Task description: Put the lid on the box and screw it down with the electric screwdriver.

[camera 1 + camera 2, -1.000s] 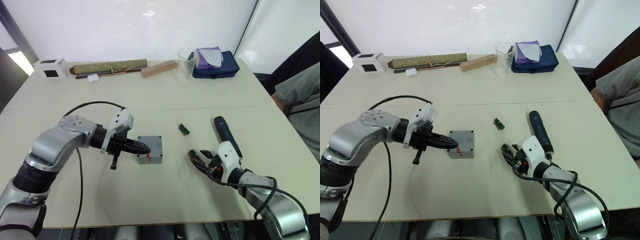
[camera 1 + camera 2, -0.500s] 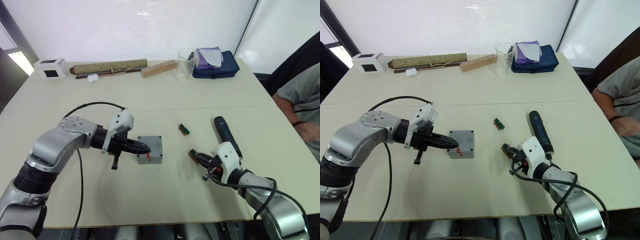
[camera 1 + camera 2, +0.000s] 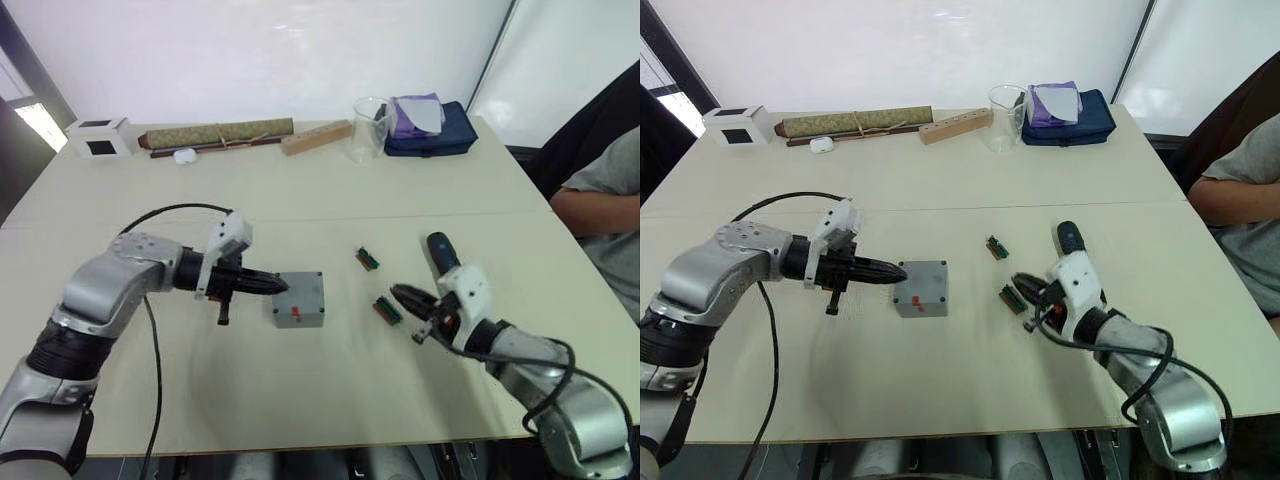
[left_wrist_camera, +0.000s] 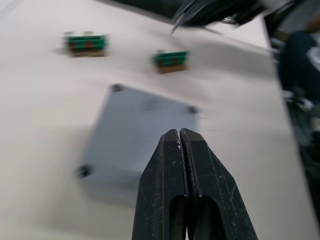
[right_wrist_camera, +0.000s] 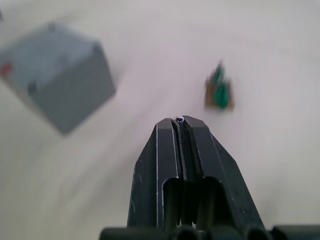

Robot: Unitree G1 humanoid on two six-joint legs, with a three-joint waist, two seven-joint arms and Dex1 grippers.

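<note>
A pale table [image 3: 300, 420] seen from above, with two robot arms reaching over it. Near the middle sits the grey box [image 3: 299, 299], and its lid [image 4: 135, 135] already lies flat on top, screw holes showing at the corners. The left gripper [image 3: 276, 285] points at the box's left edge, fingers pressed together with nothing between them; whether the tips touch the box cannot be told. The right gripper [image 3: 403, 295] hovers to the right of the box, fingers also pressed together; a tiny dark speck at the tips may be a screw, but it is too small to be sure. Two small green parts lie on the table: one [image 3: 387, 309] just left of the right gripper, another [image 3: 367, 259] a little farther away. The screwdriver [image 3: 441, 250] lies on the table beyond the right gripper, partly hidden by the wrist, untouched. Judging from this, the lid step looks done and the fastening step is in hand. The next move would call for bringing the shut right gripper, with what may be a screw, straight to the box while the left gripper steadies the box.
</note>
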